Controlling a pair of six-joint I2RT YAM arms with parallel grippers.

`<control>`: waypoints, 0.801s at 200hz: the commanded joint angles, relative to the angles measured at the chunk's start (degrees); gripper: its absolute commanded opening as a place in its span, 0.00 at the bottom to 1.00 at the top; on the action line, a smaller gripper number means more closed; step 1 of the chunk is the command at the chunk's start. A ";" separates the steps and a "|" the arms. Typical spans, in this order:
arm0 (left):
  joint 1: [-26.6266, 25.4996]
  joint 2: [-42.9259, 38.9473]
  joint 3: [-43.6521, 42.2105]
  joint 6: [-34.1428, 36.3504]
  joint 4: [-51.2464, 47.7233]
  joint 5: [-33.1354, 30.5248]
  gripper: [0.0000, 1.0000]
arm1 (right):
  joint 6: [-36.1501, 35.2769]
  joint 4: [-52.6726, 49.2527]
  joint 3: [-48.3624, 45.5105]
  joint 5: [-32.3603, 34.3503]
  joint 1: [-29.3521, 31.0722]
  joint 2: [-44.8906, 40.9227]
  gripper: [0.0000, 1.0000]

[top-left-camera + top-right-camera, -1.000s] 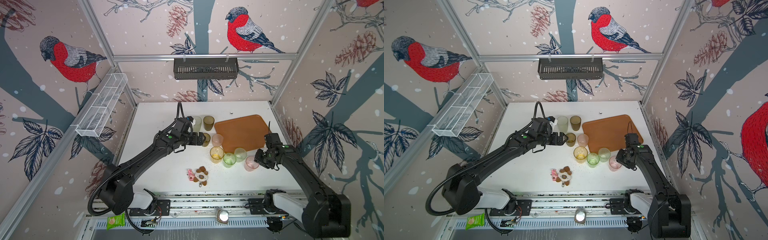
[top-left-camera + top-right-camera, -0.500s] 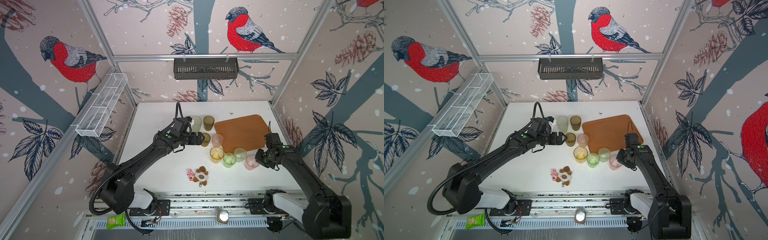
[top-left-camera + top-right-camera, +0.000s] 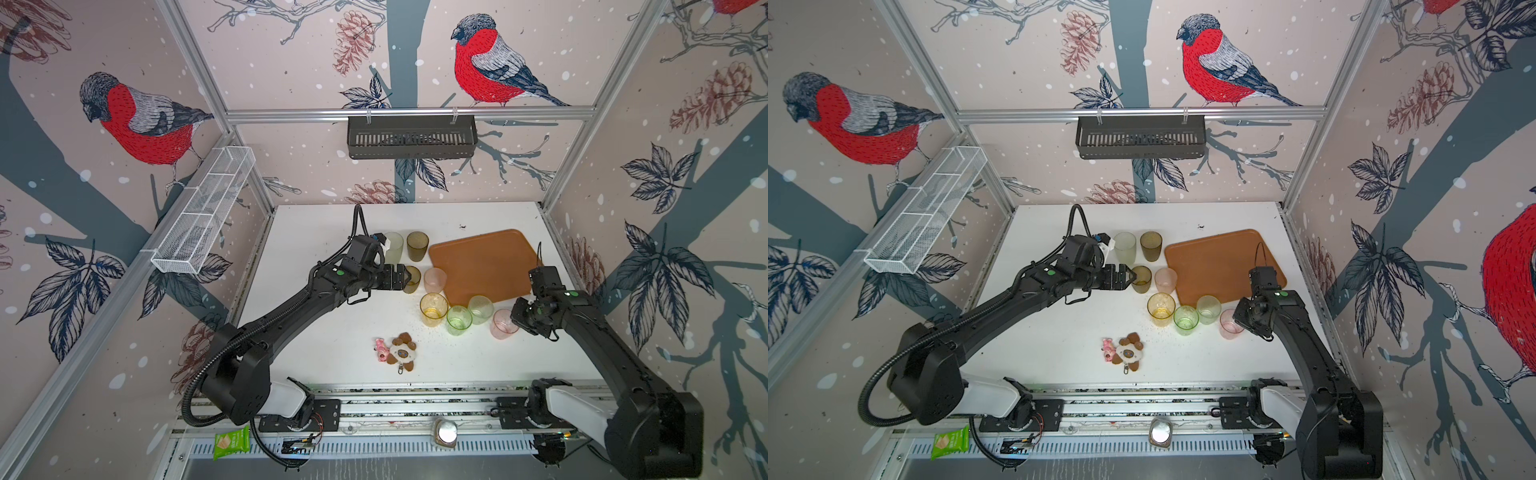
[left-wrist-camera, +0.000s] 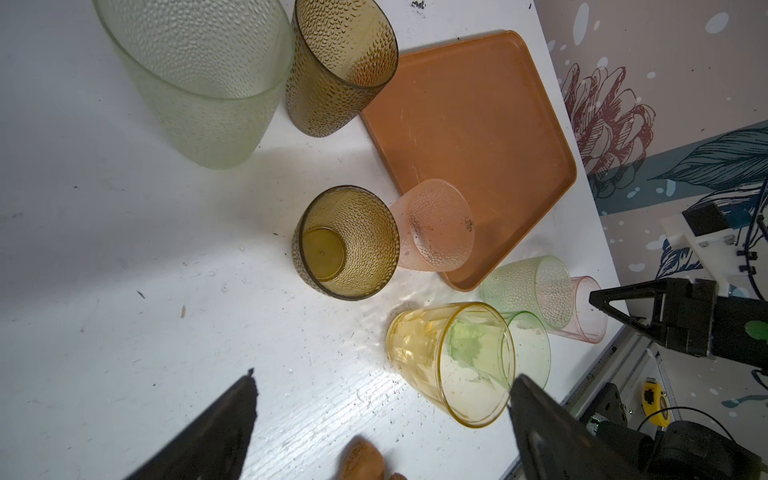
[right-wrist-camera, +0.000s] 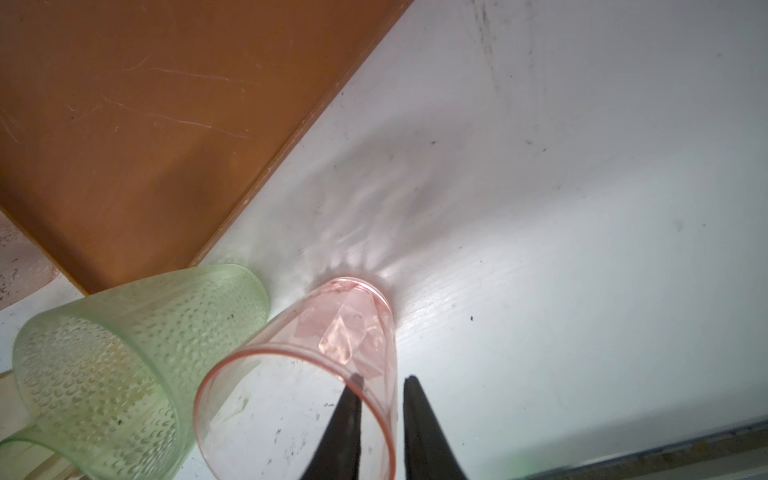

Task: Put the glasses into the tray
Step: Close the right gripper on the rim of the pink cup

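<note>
Two right gripper (image 5: 382, 379) fingers (image 5: 419, 419) are set astride the smooth pink plastic tumbler (image 5: 291, 374) wall, near-right, just off the empty flat orange-brown tray (image 5: 124, 124); clamp unconfirmed. Thin-wall slip or tipping into the dimpled green tumbler (image 5: 124, 353) is risked. Left gripper (image 3: 404, 277) is spread wide.

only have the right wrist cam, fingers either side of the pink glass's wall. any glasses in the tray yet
Observer: None. In both top views all eight glasses stand on the table, beside the tray.
Operator: where's the left arm
Observer: Its fingers are open, aimed at the short brown glass and just short of it.
Operator: anything besides glasses out there
Observer: A small toy lies near the table's front edge, apart from the glasses.
</note>
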 commanded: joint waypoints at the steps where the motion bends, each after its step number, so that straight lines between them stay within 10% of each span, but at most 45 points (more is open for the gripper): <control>1: 0.05 -0.11 -0.06 -0.57 2.13 0.12 0.95 | 0.16 0.13 0.24 1.46 0.35 -0.02 0.21; 160: 0.25 -3.86 -0.55 0.03 3.85 -3.84 0.94 | 0.44 0.23 0.08 3.39 1.11 -0.86 0.15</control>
